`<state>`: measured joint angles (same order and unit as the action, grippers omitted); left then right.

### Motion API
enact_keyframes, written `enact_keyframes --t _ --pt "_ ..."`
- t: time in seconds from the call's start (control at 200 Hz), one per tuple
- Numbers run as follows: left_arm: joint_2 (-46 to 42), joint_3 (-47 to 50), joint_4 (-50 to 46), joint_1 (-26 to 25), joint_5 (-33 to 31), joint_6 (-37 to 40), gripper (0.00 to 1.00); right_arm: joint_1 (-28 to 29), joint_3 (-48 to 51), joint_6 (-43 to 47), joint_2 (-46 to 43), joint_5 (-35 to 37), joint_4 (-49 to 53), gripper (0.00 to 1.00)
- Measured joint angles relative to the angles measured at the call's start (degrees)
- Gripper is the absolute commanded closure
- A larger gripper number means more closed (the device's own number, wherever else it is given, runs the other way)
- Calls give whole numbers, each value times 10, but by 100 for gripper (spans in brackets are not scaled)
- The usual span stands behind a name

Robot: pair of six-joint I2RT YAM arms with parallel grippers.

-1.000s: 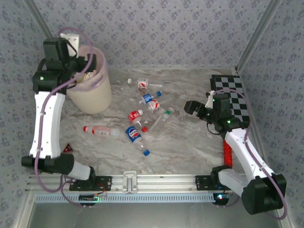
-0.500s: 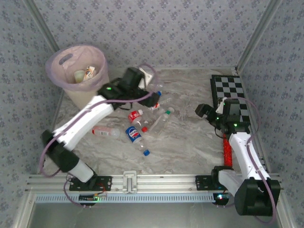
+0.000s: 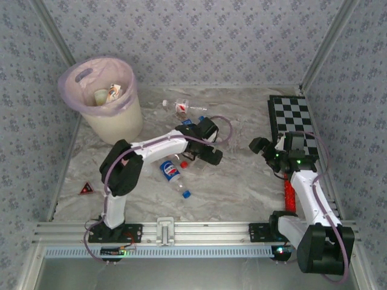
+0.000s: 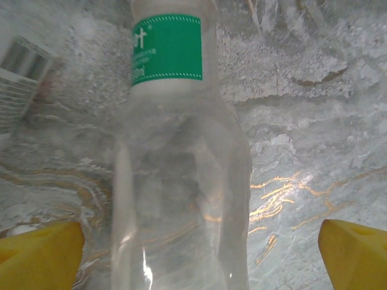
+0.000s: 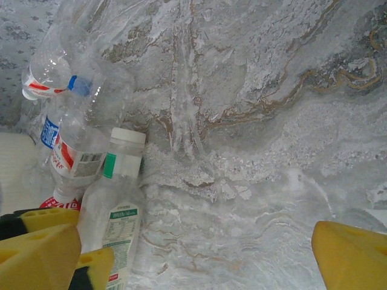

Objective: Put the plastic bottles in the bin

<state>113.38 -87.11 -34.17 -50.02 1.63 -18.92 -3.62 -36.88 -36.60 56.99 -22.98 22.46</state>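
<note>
1. The left gripper (image 4: 199,248) has its jaws spread wide and grips nothing. Its yellow fingertips sit low at either side of the wrist view, each with a gap to the bottle wall.
2. Between those fingertips lies the green-banded bottle (image 4: 175,181), flat on the marble table (image 3: 242,181). Its long axis runs straight away from the wrist, band and neck at the far end, so the jaws straddle the clear body across its width.
3. This alignment looks right for a pinch. The next move probably needs to bring the jaws lower around the bottle before a closing squeeze, and the thin wall is likely to dent under it.
4. The right gripper (image 5: 196,248) is likewise spread and empty, hovering over bare marble. In its wrist view the bottles lie off to its left, outside the jaws, so the left arm is clearly the nearer one.
5. Other plastic bottles lie loose around it: a blue-labelled bottle (image 3: 172,171) just on the near side of the left arm, and a red-labelled bottle (image 3: 180,106) toward the back wall.
6. The bin (image 3: 118,124) stands in the far left corner, well apart from the pinched spot. It already holds a few items.
</note>
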Motion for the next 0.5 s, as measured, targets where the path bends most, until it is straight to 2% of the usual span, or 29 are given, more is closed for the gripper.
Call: enact_keyframes --t 0.065,0.115,0.365,0.5 --pt "10 0 3 0 0 -5 1 0 0 -1 7 0 -3 0" --pt "14 0 4 0 0 -7 6 0 0 -3 17 0 -8 0" --pt "15 -1 13 1 -1 -15 41 10 0 -15 65 -13 -32 0" --pt "15 -2 14 1 -1 -12 44 13 0 -15 65 -12 -32 0"
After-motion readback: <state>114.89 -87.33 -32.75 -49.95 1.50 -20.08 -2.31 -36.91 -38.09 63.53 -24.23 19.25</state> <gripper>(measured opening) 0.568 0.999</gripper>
